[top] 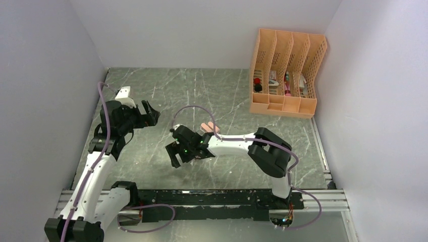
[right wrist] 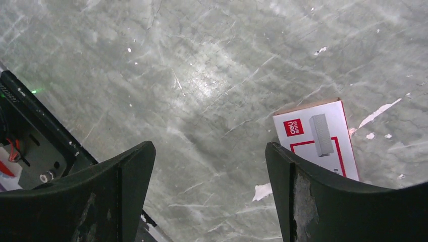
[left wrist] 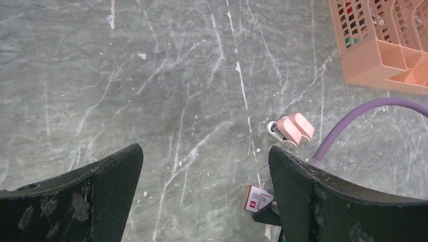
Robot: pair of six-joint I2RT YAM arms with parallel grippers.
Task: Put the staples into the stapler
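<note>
**Staple box** (right wrist: pixel 315 138): red-and-white cardboard, lying flat on the marbled table (right wrist: pixel 202 75). No loose strip shows, and whether the box is open cannot be told.

**Right claw** (right wrist: pixel 209 196): hangs just above the table beside the box, released and empty, jaws spread wide. The box sits off-centre, with one corner hidden behind a finger (right wrist: pixel 343 201) rather than lying in the gap.

**Stapler** (left wrist: pixel 291 131): salmon-pink, near the box on the side toward the organizer (top: pixel 285 75), which stands well apart from the box by the far wall.

**Left claw** (left wrist: pixel 204 196): also released and empty, hovering on the side of the box away from the organizer.

**Cable** (left wrist: pixel 353 121): purple, arcing just past the stapler, farther from the box.

**Likely hazards:**
- A straight descent from this offset would probably set the finger on the lid, denting the card or skidding the box away.
- The light box may slide on the smooth stone as the jaws meet it one side first.
- Too firm a squeeze could crush the box and snap the strips inside.
- A wide swing of the right arm might drag the cable across the stapler and shift it.
</note>
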